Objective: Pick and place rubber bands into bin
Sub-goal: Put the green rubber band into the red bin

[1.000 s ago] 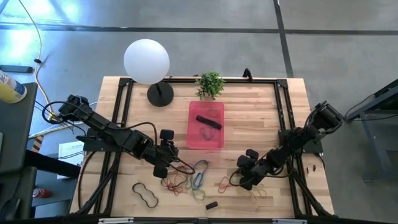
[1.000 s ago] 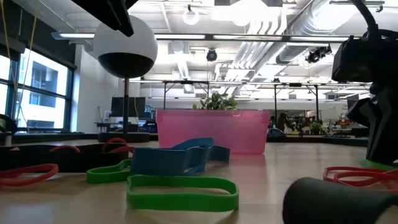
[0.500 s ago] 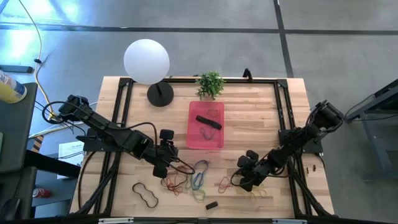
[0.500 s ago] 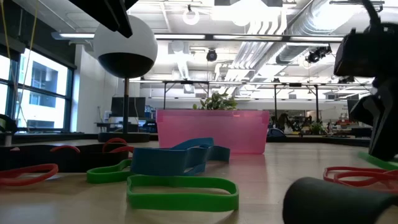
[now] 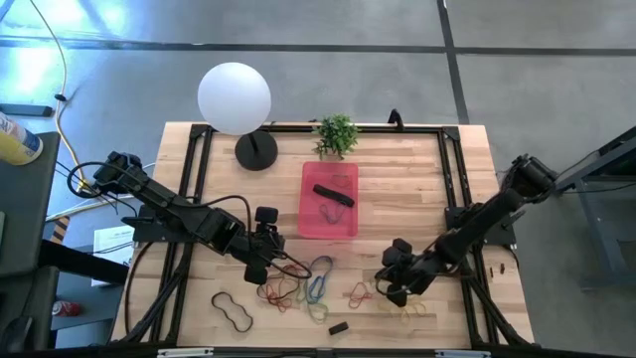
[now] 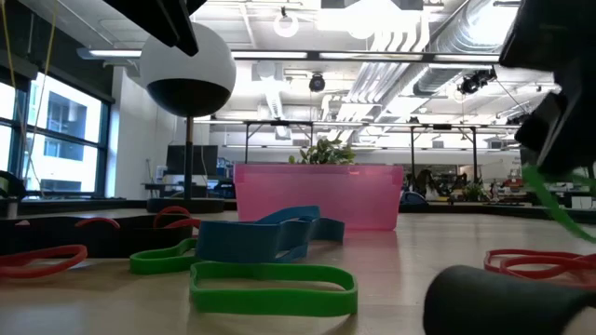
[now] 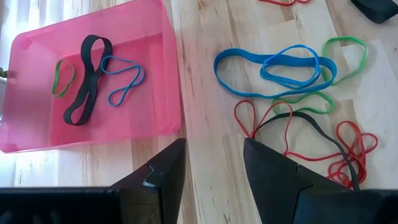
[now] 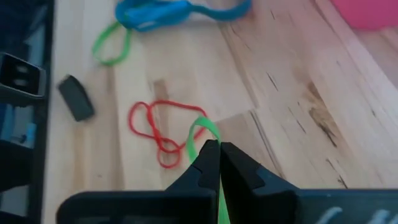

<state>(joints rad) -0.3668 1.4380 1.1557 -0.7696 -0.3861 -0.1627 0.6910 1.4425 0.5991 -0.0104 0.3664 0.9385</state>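
Observation:
The pink bin [image 5: 329, 225] lies at mid-table with a black [image 7: 87, 78], a green and a blue rubber band inside. Several loose rubber bands, blue [image 7: 273, 65], green and red [image 7: 339, 146], lie on the wood in front of it. My left gripper [image 7: 211, 168] hovers open above the wood between the bin and this pile [image 5: 298, 286]. My right gripper [image 8: 214, 149] is shut on a green rubber band [image 8: 202, 130], above a red band [image 8: 158, 134] near the front right [image 5: 388, 290]. My right gripper pinches the green rubber band between its two fingers, by one stretch of the loop [image 8: 207, 142] at the fingertips. The fingers slant down at it. A green strand [image 6: 554, 205] hangs below the gripper; its lower end runs out of the picture.
A small black block [image 5: 339, 327] lies near the front edge, and a black band [image 5: 231, 310] at the front left. A white globe lamp [image 5: 235, 97] and a small potted plant [image 5: 336, 133] stand at the far side. Black frame rails [image 5: 195, 189] run along the table's sides.
My right gripper has risen, shut on the green rubber band. The band, flat on the wood before, now hangs from the fingers. The left arm has kept still.

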